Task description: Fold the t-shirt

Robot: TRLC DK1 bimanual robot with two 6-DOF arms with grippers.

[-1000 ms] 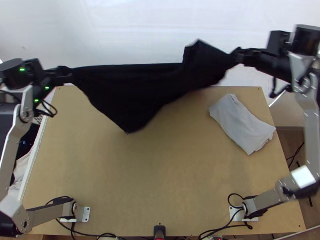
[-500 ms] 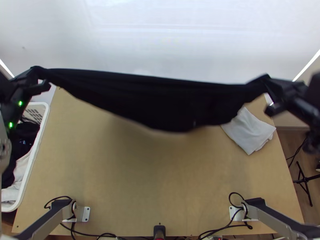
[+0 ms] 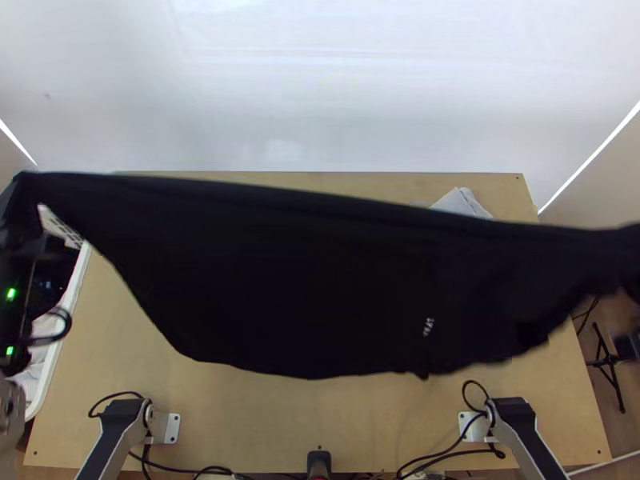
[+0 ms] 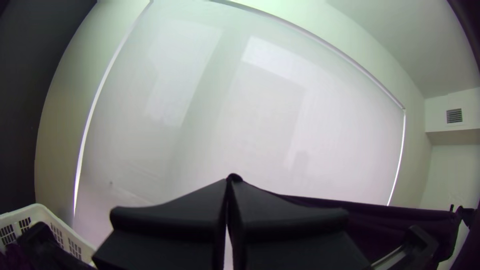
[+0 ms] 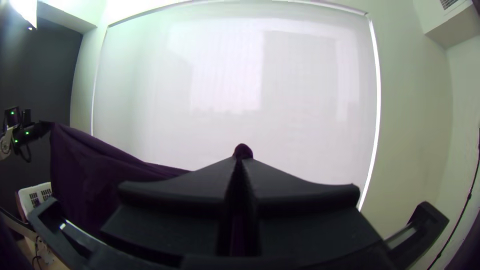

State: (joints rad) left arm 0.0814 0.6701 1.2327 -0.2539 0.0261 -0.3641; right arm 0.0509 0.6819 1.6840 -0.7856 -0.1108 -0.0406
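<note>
Black t-shirt (image 3: 304,272) held aloft over wooden table (image 3: 240,416), stretched between grippers; upper edge drawn nearly straight, lower edge hanging in broad curve. One end pinched by left gripper (image 3: 18,192), other end by right gripper (image 3: 634,284); in both wrist views, fingers pressed together, small knob of fabric seen at tips. Folded pale cloth (image 3: 460,202) on table, partly hidden by shirt. White basket (image 4: 42,215) placed beside table's left edge.
</note>
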